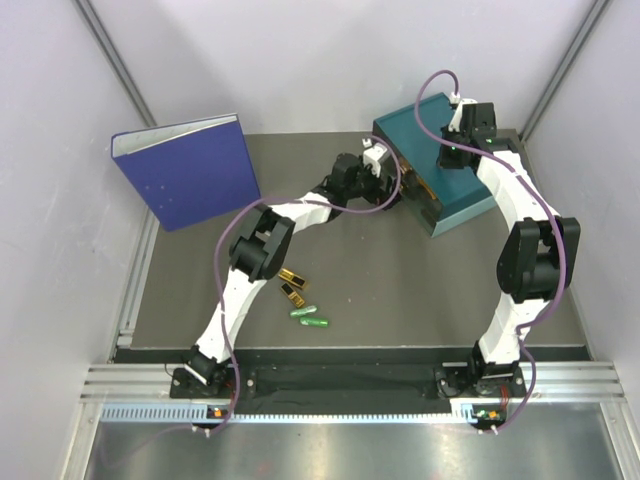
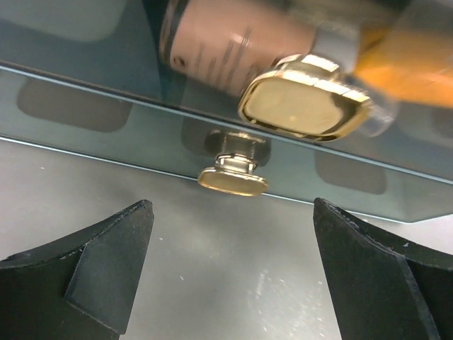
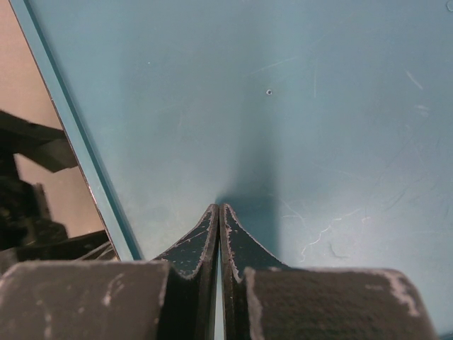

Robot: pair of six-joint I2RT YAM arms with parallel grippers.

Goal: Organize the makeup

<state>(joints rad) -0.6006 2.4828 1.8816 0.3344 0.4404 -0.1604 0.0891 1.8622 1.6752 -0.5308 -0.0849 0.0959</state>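
Note:
On the table in front of the left arm lie two gold-and-black cases (image 1: 292, 277) (image 1: 293, 293) and two green capsules (image 1: 303, 311) (image 1: 316, 322). My left gripper (image 1: 383, 188) hangs at the front of the teal drawer box (image 1: 455, 195). Its jaws (image 2: 233, 241) stand wide open and hold nothing, just short of the drawer's gold knob (image 2: 232, 180). Inside the drawer lie a beige bottle (image 2: 219, 42), a shiny gold cap end (image 2: 304, 103) and a yellow-orange tube (image 2: 410, 71). My right gripper (image 1: 452, 150) (image 3: 219, 207) is shut, with its tips on the box's teal top (image 3: 297, 106).
A large blue binder (image 1: 185, 170) stands upright at the back left. The teal box sits at the back right, close to the right wall. The dark table mat (image 1: 400, 290) stretches between the two arms.

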